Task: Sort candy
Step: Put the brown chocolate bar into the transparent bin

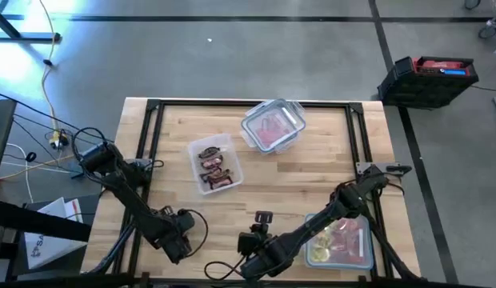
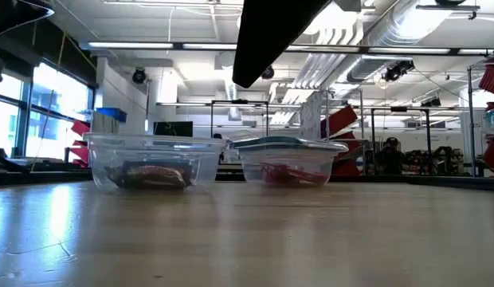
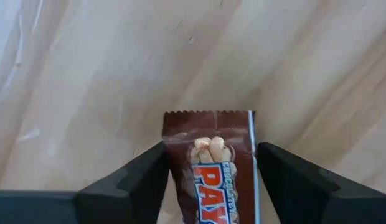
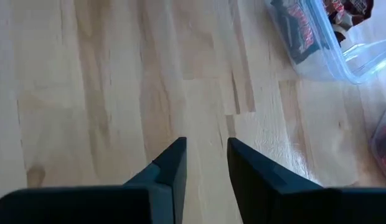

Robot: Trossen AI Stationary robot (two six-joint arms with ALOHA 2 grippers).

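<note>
- Wooden table (image 1: 312, 172) seen from above: left gripper (image 1: 178, 238) low at the near-left corner, right gripper (image 1: 258, 250) near the front edge at centre, its arm reaching back across the near-right container (image 1: 362, 258).
- Same view: open clear tub (image 1: 230, 168) at mid-table holds dark brown bars (image 1: 215, 170); lidded tub (image 1: 272, 126) at the back holds red packets (image 1: 270, 128); near-right container holds yellow and pink-red sweets (image 1: 334, 238).
- Low view: open tub on the left with the brown bars on its floor, lidded tub just beside it on the right with red packets inside. Dark arm segment (image 2: 275, 36) hangs in from the top. No gripper visible here.
- Left wrist view: left gripper's fingers (image 3: 127, 183) sit on either side of a brown mini bar (image 3: 211, 165), touching or nearly touching its long edges. Bar points away from the wrist, bare wood beyond it. Moderately open, bar between the jaws; a firm grip cannot be confirmed.
- Right wrist view: right gripper's fingers (image 4: 171, 168) nearly together, narrow gap, nothing between them, over bare wood. Corner of the open tub with brown bars shows farther off.
</note>
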